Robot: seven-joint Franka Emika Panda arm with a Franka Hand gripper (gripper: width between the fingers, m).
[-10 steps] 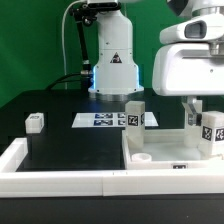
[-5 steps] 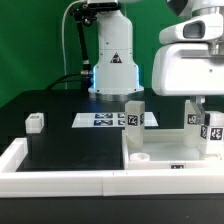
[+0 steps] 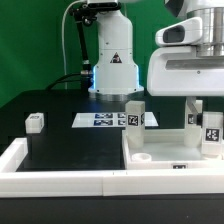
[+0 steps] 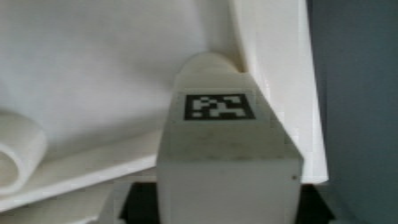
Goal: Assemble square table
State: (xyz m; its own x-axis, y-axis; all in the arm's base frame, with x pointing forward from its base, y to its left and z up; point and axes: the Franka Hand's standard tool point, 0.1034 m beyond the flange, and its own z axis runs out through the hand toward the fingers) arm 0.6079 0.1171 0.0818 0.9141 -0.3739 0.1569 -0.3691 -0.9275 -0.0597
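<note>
Panda arm (image 3: 112, 50) base at the rear centre of the black surface (image 3: 60, 145); wrist hangs over the exterior view's right.

Square table top (image 3: 165, 150) lies flat in the near corner on the exterior view's right, against the white rim bars.

Hand (image 3: 207, 112) is over the top's near corner on the exterior view's right, pinching a leg. This held leg (image 3: 212, 132) is upright, tag towards the exterior camera. In the wrist view its tagged face fills the centre, with the top's raised edge just behind it. Contact between leg foot and top: judged yes.

Upright legs stand at the top's two far corners; judged already fitted.

Empty round socket stands at the top's near left corner. Loose leg (image 3: 36, 122) sits well apart, on the exterior view's left. Marker board (image 3: 100, 120) lies between that leg and the top.

Step in hand (judgement): screwing in the third leg at its corner. Next move calls for finishing this turn, letting go, turning the hand back and gripping again to screw on. One leg remains after this.
</note>
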